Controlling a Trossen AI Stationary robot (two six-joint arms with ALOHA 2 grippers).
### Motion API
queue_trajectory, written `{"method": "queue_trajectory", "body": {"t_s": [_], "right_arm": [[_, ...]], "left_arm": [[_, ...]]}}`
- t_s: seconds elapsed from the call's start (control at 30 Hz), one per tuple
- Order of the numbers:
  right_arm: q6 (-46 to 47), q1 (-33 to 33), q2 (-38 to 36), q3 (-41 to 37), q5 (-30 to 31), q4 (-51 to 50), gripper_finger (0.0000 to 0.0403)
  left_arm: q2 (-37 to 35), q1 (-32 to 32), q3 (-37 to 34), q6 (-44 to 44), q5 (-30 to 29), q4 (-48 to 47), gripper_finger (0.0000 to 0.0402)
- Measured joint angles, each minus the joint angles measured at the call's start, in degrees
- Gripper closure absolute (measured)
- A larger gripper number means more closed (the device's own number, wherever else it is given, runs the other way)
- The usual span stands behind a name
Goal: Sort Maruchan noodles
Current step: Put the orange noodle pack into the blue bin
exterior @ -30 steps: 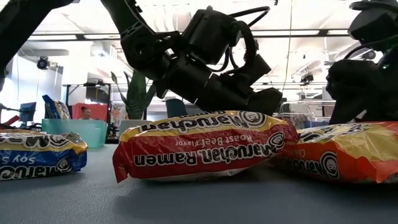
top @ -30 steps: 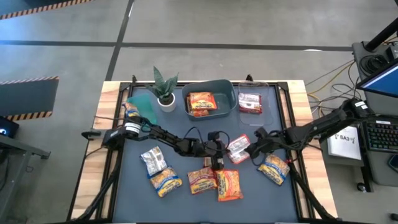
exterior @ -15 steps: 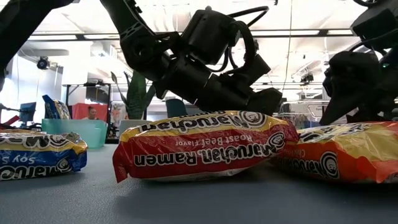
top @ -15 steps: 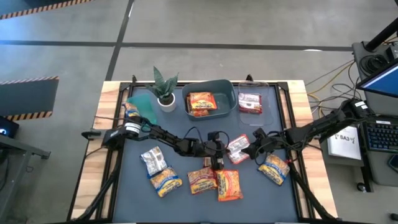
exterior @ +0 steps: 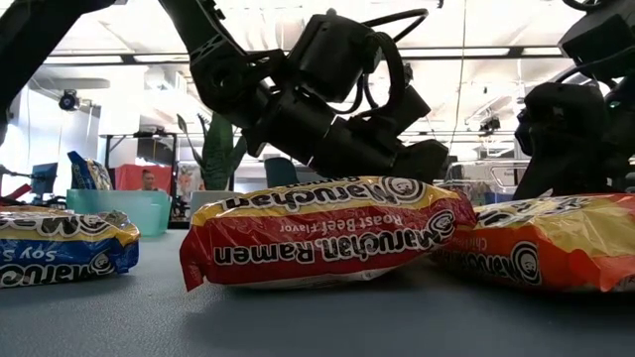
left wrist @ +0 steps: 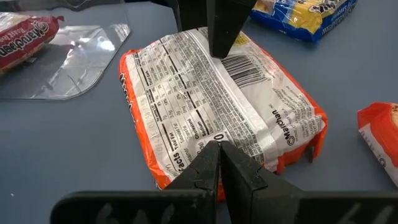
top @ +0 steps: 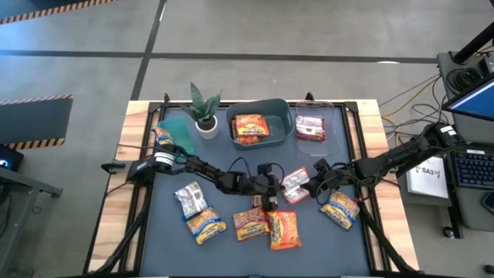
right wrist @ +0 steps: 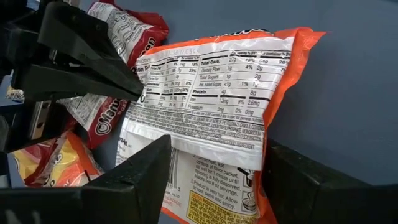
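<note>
An orange packet (top: 296, 184) lies label-side up near the middle of the high view, tilted, on the dark worktop (top: 231, 158). The right claw (top: 312, 181) sits at its right edge; in the right wrist view its fingers (right wrist: 134, 180) stand apart on either side of that packet (right wrist: 205, 118), one finger close against the wrapper, though a firm grip cannot be confirmed. The left claw (top: 270, 202) is lower centre in the high view, just left of the packet; its fingers (left wrist: 208, 168) are pressed together, hold nothing, and rest over the packet's near edge in the left wrist view.

Just below, along the lower centre of the high view, lie a red packet (top: 251, 222) and an orange one (top: 284, 229) side by side. To their left are a yellow packet (top: 205, 225) and a silver one (top: 190, 198). A blue-and-yellow packet (top: 340, 208) lies at lower right. In the low view the red packet (exterior: 322, 243) fills the centre, with an orange one (exterior: 546, 243) at right and a blue one (exterior: 60, 248) at left.

At the upper centre a grey bin (top: 284, 112) holds an orange packet (top: 249, 128). To its right a clear tray (top: 333, 116) holds a red-and-white packet (top: 310, 127). At upper left stand a plant (top: 205, 108), a teal bin (top: 177, 133) and another packet (top: 163, 137).
</note>
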Motion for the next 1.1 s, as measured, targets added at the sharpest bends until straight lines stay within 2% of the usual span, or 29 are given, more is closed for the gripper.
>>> {"method": "queue_trajectory", "body": {"t_s": [0.4, 0.5, 0.67, 0.77, 1.1], "right_arm": [[1.0, 0.0, 0.0, 0.1, 0.0, 0.0, 0.0194], [1.0, 0.0, 0.0, 0.1, -0.1, -0.1, 0.0224], [1.8, 0.0, -0.1, 0.3, 0.3, -0.1, 0.0306], [1.5, 0.0, -0.1, 0.3, -0.2, -0.2, 0.0334], [2.2, 0.0, -0.2, 0.3, -2.6, 1.8, 0.0342]], "left_arm": [[0.0, 0.0, 0.1, 0.0, 0.0, -0.1, 0.0402], [0.0, 0.0, 0.1, 0.0, 0.0, -0.1, 0.0402], [0.0, 0.0, 0.1, 0.1, 0.0, -0.2, 0.0401], [0.0, 0.0, 0.1, 0.1, 0.0, -0.1, 0.0401], [-4.0, -0.2, -0.1, 0.7, 0.0, -5.5, 0.0401]]}}
